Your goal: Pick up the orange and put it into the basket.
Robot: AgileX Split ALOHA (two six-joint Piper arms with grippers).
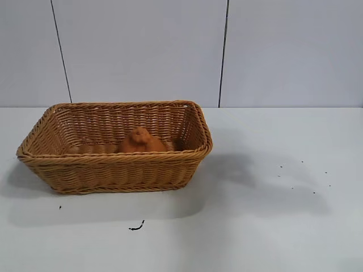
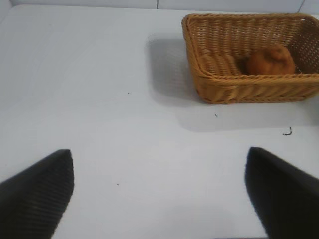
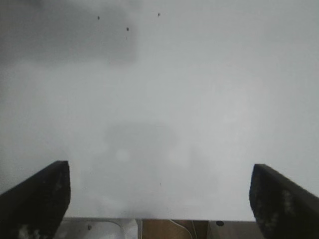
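Nearest in the left wrist view, the left gripper (image 2: 159,191) hangs with its 2 fingers spread wide over bare table (image 2: 99,99). Likewise, the right gripper (image 3: 159,196) is wide open and holds nothing. The orange (image 1: 140,141) lies inside the basket (image 1: 113,170). It looks light, firm and matte, best held across its round body below the knob. Only the exterior view shows no arm; only the right wrist view misses the basket.

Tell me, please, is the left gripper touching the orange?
Apart. The left wrist view shows the open left gripper over bare table, with the orange far off inside the basket.
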